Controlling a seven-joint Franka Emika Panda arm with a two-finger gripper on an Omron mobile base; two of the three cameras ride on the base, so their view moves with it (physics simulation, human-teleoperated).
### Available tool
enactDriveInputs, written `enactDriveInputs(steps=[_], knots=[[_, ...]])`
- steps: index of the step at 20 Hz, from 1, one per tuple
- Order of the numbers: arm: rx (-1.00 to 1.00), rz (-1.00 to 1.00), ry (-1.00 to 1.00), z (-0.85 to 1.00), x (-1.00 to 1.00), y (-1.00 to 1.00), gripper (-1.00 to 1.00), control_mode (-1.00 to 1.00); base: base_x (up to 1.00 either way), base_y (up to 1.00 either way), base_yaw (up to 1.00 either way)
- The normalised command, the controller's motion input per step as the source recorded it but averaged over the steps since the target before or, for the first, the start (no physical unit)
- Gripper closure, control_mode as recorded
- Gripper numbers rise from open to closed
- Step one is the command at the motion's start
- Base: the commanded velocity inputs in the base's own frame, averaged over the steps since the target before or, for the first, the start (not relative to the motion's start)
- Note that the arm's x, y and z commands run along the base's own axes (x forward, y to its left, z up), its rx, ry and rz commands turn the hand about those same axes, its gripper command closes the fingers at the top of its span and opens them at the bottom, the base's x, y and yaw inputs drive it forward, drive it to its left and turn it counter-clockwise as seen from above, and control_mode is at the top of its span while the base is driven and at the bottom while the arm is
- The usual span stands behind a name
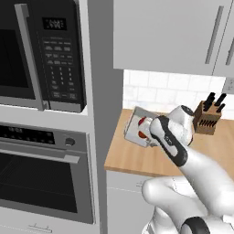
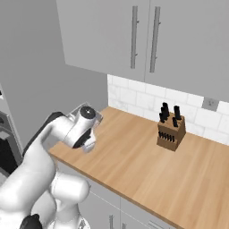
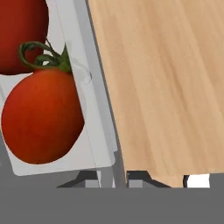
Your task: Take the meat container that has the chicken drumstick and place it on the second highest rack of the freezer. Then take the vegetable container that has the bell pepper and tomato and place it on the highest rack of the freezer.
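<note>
My gripper (image 3: 116,177) is shut on the thin side wall of the vegetable container (image 3: 97,109), a pale grey tray. The wall runs down between the two finger tips. Inside it lie the bell pepper and tomato: one red round one with a green stem (image 3: 41,116) and another red one (image 3: 19,35) at the upper left corner. In the left base view the vegetable container (image 1: 133,127) hangs tilted above the left end of the wooden counter (image 1: 130,160), partly behind my wrist. The meat container, the chicken drumstick and the freezer are out of view.
A knife block (image 1: 208,119) (image 2: 171,130) stands at the back of the counter (image 2: 147,174) by the tiled wall. A microwave (image 1: 41,55) and an oven (image 1: 41,173) fill the tall unit at left. Upper cabinets (image 1: 169,32) hang overhead.
</note>
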Motion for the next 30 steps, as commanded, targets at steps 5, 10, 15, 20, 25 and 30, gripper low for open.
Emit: enactDriveInputs(steps=[5, 10, 15, 20, 25, 30], knots=[[0.00, 0.09, -0.04, 1.00, -0.84, -0.30, 1.00, -1.00, 0.00, 0.00, 0.00], [0.00, 0.00, 0.00, 1.00, -0.77, -0.20, 1.00, -1.00, 0.00, 0.00, 0.00], [0.00, 0.00, 0.03, 1.00, -0.85, -0.07, 1.00, -1.00, 0.00, 0.00, 0.00], [-0.02, 0.00, 0.02, 0.59, -0.85, 0.00, 1.00, -1.00, 0.00, 0.00, 0.00], [-0.02, 0.00, 0.00, 0.00, -0.20, 0.00, 1.00, 1.00, -0.80, 0.15, 0.02], [0.00, 0.00, 0.00, 0.00, 0.00, 0.00, 1.00, 1.00, -1.00, 0.71, 0.10]])
